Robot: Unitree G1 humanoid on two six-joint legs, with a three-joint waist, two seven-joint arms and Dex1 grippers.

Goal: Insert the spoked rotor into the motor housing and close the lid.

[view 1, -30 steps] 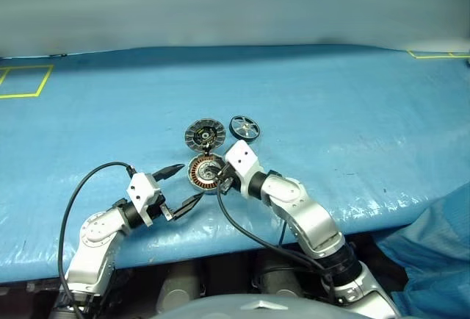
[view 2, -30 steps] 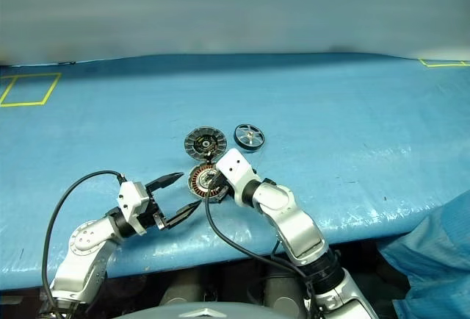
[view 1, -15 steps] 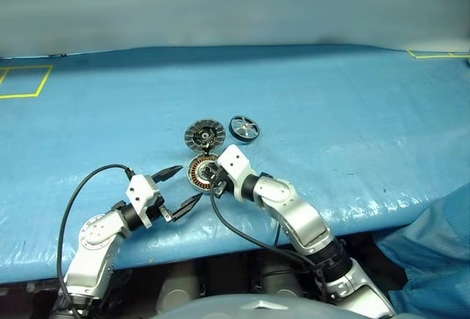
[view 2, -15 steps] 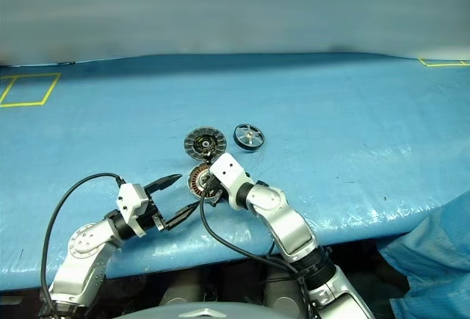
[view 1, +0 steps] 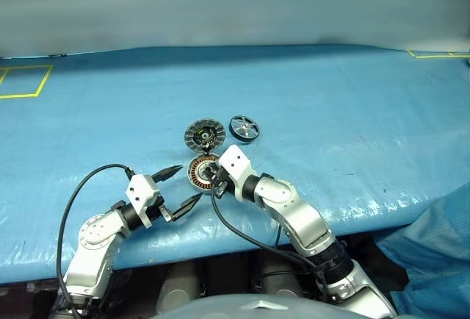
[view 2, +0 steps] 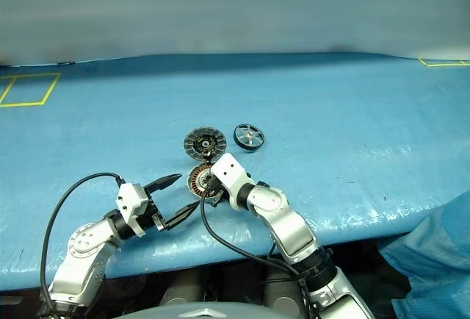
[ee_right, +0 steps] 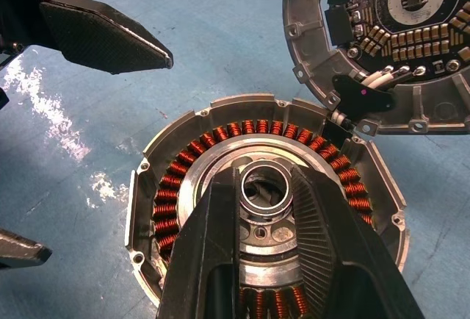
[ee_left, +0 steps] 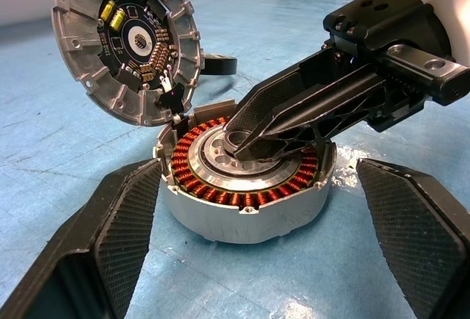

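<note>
One motor housing, one lid, one spoked rotor; left pincer apart, right pincer nearly together.

No text, label, brand or number can be read anywhere here. The lid carries a dark circuit board on its open face with small chips and yellow parts (any print on them is too fine to make out). The housing bears no marking among its copper windings. The blue table has yellow tape outlines near its far corners, plain lines without lettering.
</note>
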